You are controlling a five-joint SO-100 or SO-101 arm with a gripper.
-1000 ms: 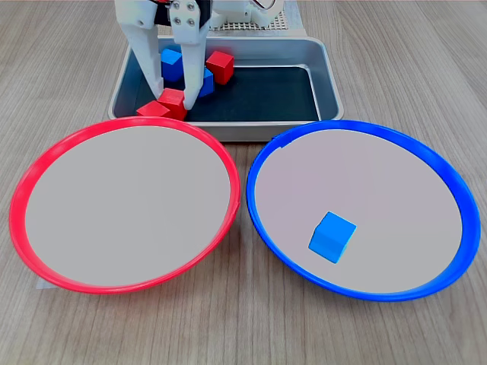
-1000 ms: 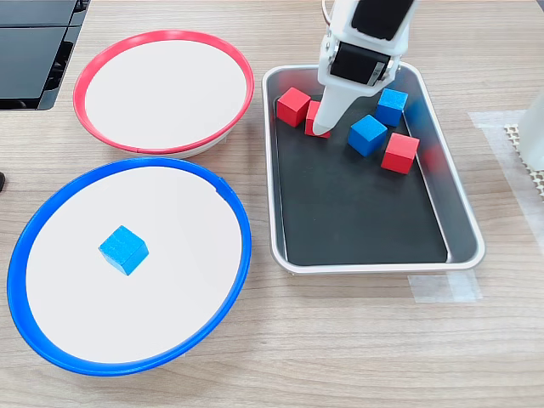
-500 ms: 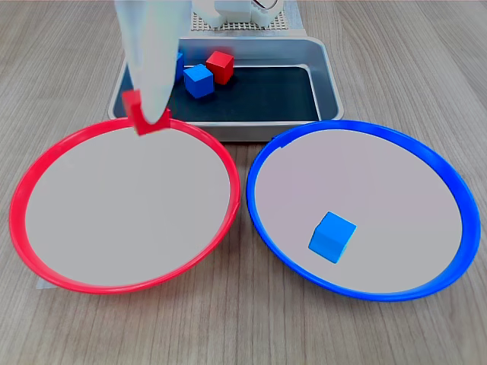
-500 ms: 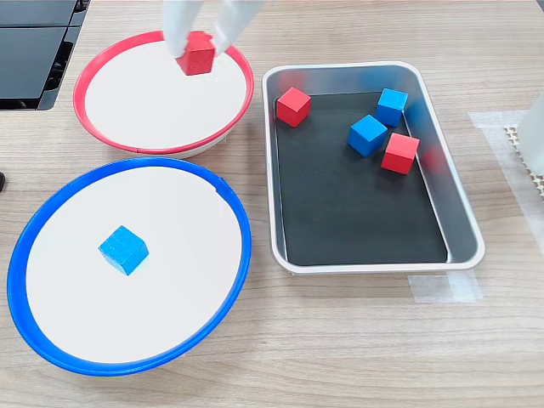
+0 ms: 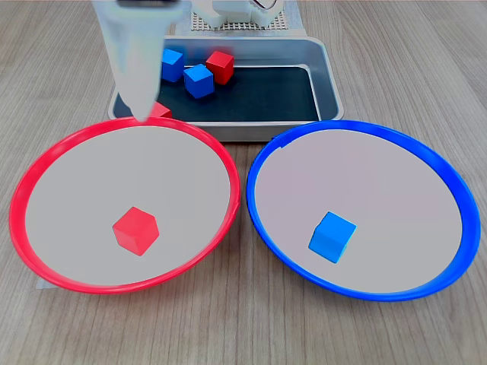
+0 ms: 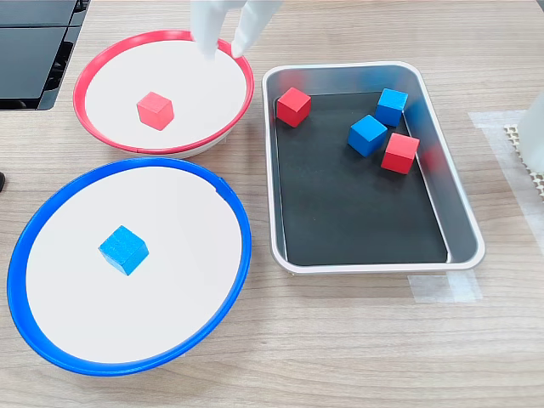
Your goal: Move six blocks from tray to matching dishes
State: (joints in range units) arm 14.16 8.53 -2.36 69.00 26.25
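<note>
In the first exterior view, one small red cube [image 5: 135, 230] lay in the red-rimmed round dish [image 5: 30, 176] and one blue cube [image 5: 332, 236] in the blue-rimmed dish [image 5: 449, 179]. Above the red rim the white gripper [image 6: 223, 47] hung with jaws parted, empty. Beyond, the silver metal tray [image 6: 459, 212] held four cubes.

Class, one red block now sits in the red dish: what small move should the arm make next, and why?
Probably swing the open gripper back over the tray, since two red and two blue blocks remain there; the red block nearest the red-rimmed dish looks easiest.
</note>
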